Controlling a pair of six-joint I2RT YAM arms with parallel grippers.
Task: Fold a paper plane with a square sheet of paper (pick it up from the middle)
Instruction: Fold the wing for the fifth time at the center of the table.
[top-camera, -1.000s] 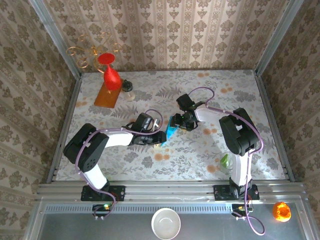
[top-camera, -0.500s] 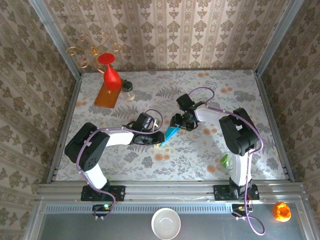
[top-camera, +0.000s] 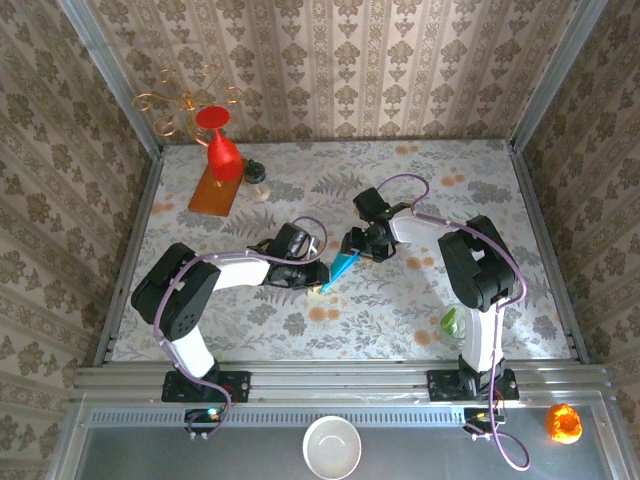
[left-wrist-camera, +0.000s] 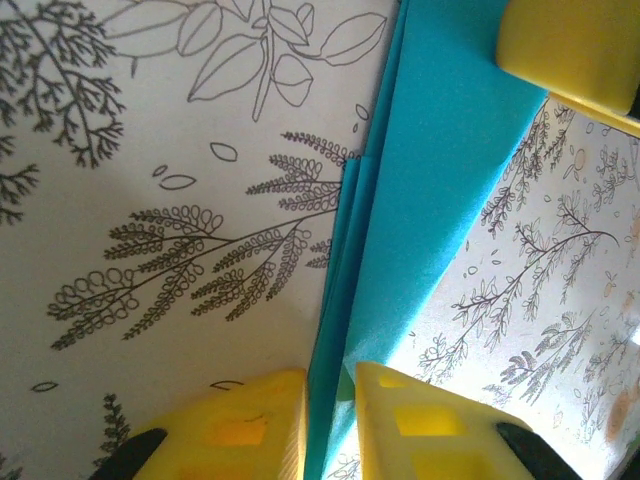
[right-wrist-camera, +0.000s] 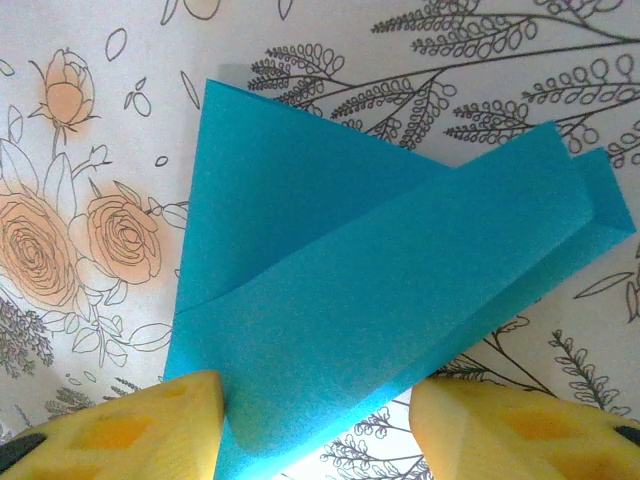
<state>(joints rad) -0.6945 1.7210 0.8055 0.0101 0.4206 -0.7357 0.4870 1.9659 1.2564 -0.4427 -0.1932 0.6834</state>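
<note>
Left gripper (top-camera: 317, 277): jaws slightly open around the lower tip of paper plane (top-camera: 343, 263). Plane: teal, folded, creased, middle of table (top-camera: 430, 180), slanting between both grippers. Right gripper (top-camera: 358, 246): jaws parted, straddling plane's upper end.

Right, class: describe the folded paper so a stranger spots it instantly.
On the floral table, look at the middle. Between the left gripper and right gripper is the paper plane, a narrow creased wedge. It alone is teal-blue; the vase is red.
</note>
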